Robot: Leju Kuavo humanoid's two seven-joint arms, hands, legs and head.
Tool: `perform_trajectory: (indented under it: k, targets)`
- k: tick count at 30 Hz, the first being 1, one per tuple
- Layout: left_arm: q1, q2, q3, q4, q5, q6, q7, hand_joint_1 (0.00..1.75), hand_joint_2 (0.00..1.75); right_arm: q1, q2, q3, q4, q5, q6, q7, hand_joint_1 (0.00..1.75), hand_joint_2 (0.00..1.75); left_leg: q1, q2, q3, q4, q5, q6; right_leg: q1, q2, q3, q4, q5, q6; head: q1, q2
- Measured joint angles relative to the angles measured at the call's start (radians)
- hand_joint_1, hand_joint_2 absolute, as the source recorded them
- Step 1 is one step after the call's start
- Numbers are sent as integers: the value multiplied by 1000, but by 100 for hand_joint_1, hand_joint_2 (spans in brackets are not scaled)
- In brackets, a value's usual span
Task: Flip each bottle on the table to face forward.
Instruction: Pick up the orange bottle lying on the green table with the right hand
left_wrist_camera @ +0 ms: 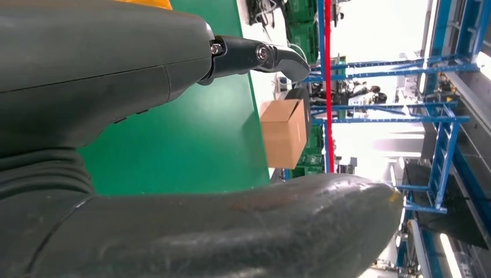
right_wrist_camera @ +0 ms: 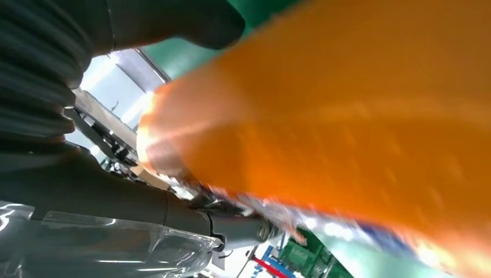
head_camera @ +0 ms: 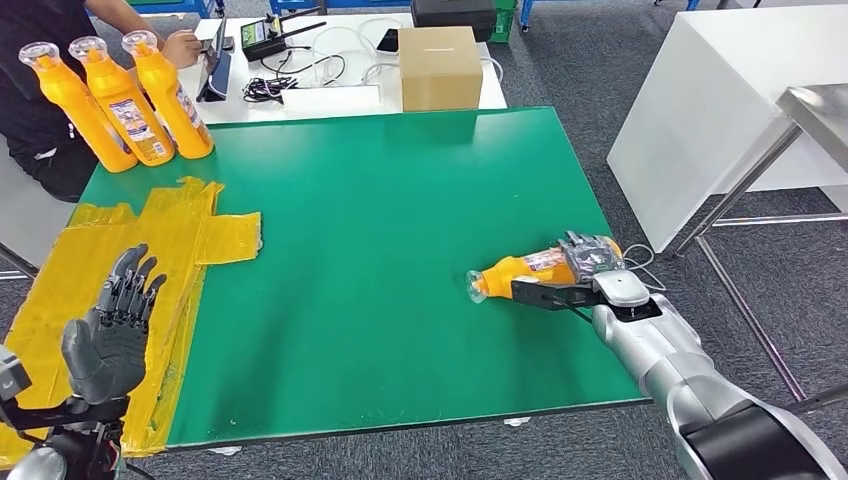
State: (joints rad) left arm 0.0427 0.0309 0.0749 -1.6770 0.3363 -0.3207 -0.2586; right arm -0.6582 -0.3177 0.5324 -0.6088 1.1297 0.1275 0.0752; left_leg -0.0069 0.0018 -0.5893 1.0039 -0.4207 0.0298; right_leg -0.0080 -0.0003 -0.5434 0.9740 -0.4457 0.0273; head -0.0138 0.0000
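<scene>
An orange bottle [head_camera: 525,269] lies on its side near the right edge of the green table [head_camera: 400,230], its clear cap pointing left. My right hand [head_camera: 590,262] grips its body; up close the orange bottle [right_wrist_camera: 347,104] is a blur against the hand's dark fingers [right_wrist_camera: 173,23]. Three more orange bottles [head_camera: 120,95] stand upright in a row at the far left corner. My left hand [head_camera: 112,325] hovers open over the yellow sheet [head_camera: 150,260] at the near left, fingers spread, holding nothing. Its thumb [left_wrist_camera: 231,231] and a finger [left_wrist_camera: 260,57] frame green table [left_wrist_camera: 185,145].
A cardboard box [head_camera: 440,67] sits on the white desk behind the table, with cables and devices [head_camera: 280,45] beside it. A person in black [head_camera: 50,130] stands at the far left, hand on the desk. A white table [head_camera: 700,110] stands to the right.
</scene>
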Motion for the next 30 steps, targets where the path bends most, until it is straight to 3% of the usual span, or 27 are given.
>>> perform_trajectory:
  k: [25, 26, 29, 30]
  targets:
    - [-28, 15, 1, 71, 26, -20, -16, 0, 0, -57, -30, 68, 35, -60, 154, -69, 175, 175, 0, -3, 5, 0, 0, 0, 0, -1, -2, -1, 0, 0, 0, 0]
    - [-29, 15, 1, 72, 26, -20, -16, 0, 0, -56, -31, 69, 35, -61, 154, -69, 146, 175, 0, -3, 5, 0, 0, 0, 0, -1, -2, -1, 0, 0, 0, 0]
    - [-31, 15, 1, 77, 27, -22, -16, 0, 0, -57, -33, 73, 36, -67, 167, -71, 15, 175, 0, -3, 6, 0, 0, 0, 0, -1, -2, -1, 0, 0, 0, 0]
    - [-33, 15, 1, 80, 27, -23, -16, 0, 0, -56, -34, 74, 36, -71, 179, -73, 0, 175, 0, -2, 6, 0, 0, 0, 0, -1, -1, -1, 0, 0, 0, 0]
